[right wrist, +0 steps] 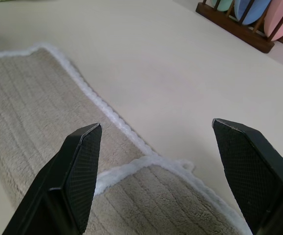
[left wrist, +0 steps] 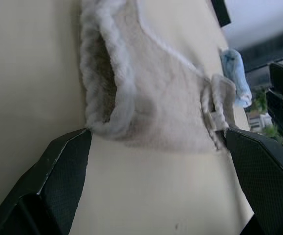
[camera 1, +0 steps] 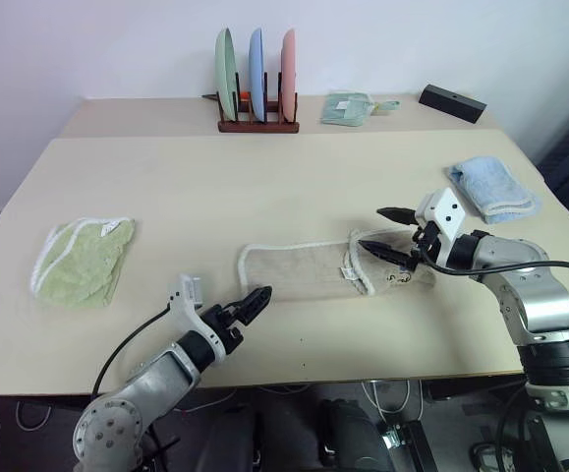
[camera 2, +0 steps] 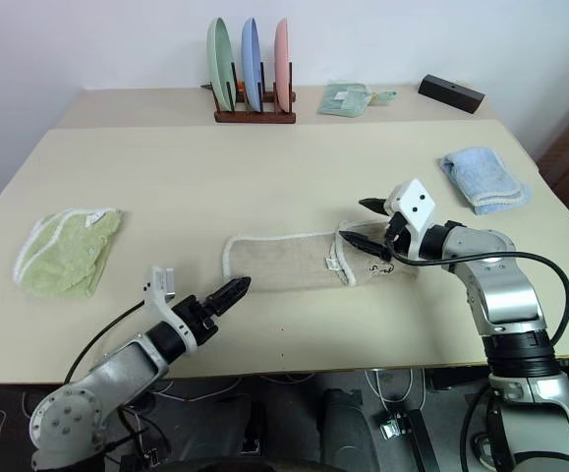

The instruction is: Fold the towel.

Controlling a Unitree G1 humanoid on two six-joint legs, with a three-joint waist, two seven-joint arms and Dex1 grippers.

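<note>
Towel (camera 1: 304, 270) — beige terry, folded oblong

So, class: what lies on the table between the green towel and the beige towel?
Nothing: between the green towel and the beige towel the table is bare, as the left eye view shows.

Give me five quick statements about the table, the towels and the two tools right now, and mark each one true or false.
1. The beige towel lies on the table as a long folded strip. True.
2. The right tool is clamped on the beige towel. False: its fingers are spread, with nothing between them.
3. The left tool is open and holds nothing. True.
4. The light blue towel lies on top of the beige towel. False: it lies apart, on the robot's right.
5. The plate rack holds five plates. False: it holds three, one green, one blue and one pink.
</note>
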